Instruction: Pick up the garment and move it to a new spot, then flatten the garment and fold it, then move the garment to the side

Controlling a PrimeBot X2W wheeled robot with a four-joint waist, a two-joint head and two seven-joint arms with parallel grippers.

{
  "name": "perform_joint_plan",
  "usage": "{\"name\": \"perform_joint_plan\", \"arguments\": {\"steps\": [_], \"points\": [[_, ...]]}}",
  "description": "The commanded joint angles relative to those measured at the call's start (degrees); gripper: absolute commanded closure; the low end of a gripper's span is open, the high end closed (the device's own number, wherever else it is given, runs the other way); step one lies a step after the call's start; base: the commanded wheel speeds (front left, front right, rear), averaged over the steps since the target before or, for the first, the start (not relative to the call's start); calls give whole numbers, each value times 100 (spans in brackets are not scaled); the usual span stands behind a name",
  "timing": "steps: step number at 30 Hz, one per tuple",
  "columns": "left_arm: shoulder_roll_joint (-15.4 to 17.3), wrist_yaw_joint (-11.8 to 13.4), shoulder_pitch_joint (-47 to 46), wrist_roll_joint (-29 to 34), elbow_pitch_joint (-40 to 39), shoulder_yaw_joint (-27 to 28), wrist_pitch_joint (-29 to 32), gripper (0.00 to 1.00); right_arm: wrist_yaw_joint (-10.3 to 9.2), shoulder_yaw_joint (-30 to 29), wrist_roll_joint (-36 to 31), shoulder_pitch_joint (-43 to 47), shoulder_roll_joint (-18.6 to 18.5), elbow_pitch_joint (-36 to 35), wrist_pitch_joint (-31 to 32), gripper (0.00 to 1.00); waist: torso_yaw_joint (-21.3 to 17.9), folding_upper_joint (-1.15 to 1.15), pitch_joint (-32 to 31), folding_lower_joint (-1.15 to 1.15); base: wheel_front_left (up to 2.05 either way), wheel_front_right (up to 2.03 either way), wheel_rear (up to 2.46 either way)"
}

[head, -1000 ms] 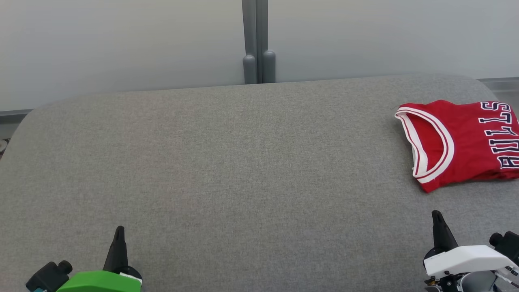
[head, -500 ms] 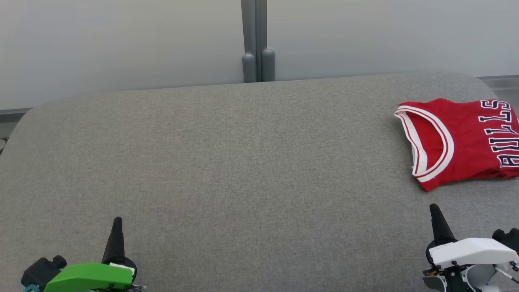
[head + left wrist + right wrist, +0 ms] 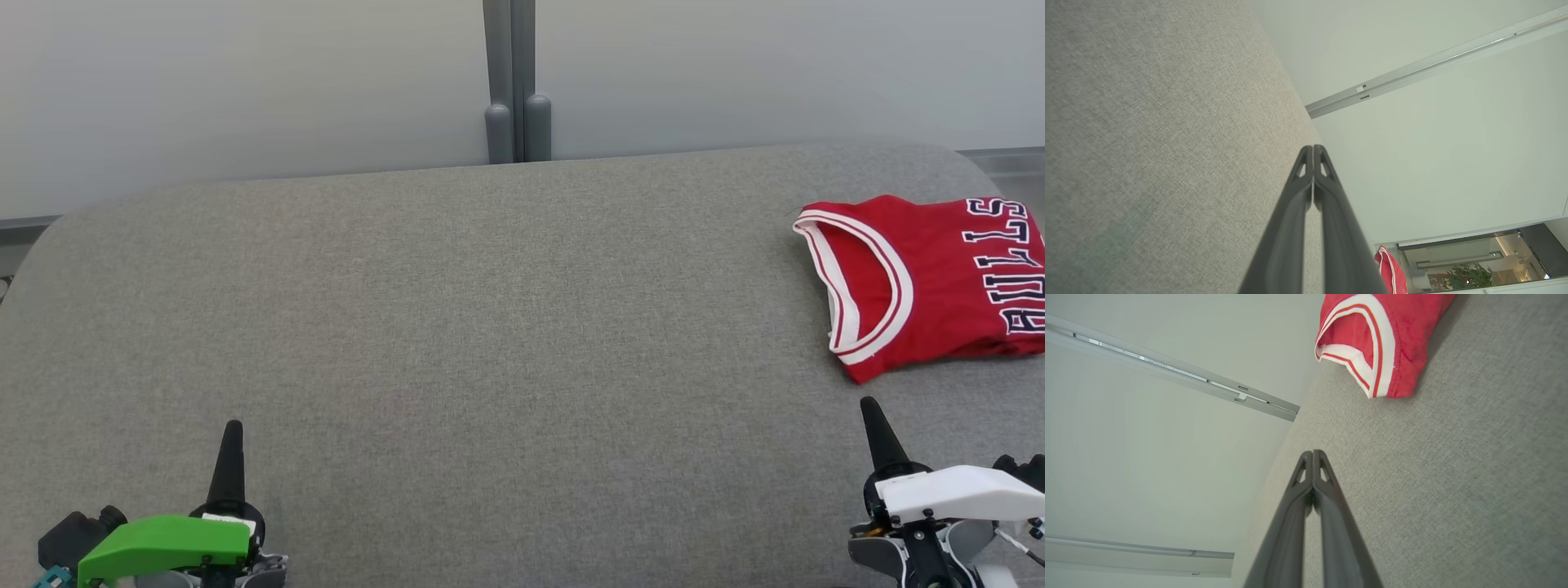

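Note:
The garment (image 3: 939, 286) is a red jersey with white trim and dark letters, lying folded at the right edge of the grey fabric surface (image 3: 490, 327). It also shows as a red patch (image 3: 1391, 271) in the left wrist view and as a trimmed corner (image 3: 1380, 339) in the right wrist view. My left gripper (image 3: 233, 433) is shut and empty at the lower left, far from the garment. My right gripper (image 3: 869, 408) is shut and empty, just below the garment's near corner. Both wrist views show the fingers pressed together, left (image 3: 1312, 149) and right (image 3: 1312, 453).
A pale wall with a grey vertical post (image 3: 514, 82) stands behind the far edge of the surface. The wide grey surface stretches between the two grippers. A dark doorway with a plant (image 3: 1466, 277) shows far off in the left wrist view.
Both grippers have risen slightly in the head view, staying shut. The whole picture has shifted a little, so the camera moved. The garment lies as before.

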Motion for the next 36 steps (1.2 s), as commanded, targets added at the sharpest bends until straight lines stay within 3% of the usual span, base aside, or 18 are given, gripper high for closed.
{"name": "perform_joint_plan", "arguments": {"steps": [1,36], "points": [[7,6,-143,-131,-69,31,26,100,3,-17,169,-107,-40,-56,44,100,-1,0,2,0,0,0,0],[-54,9,-417,-1709,-176,194,464,100,2,-39,2132,-368,-57,-37,507,100,-40,0,74,0,0,0,0]]}}
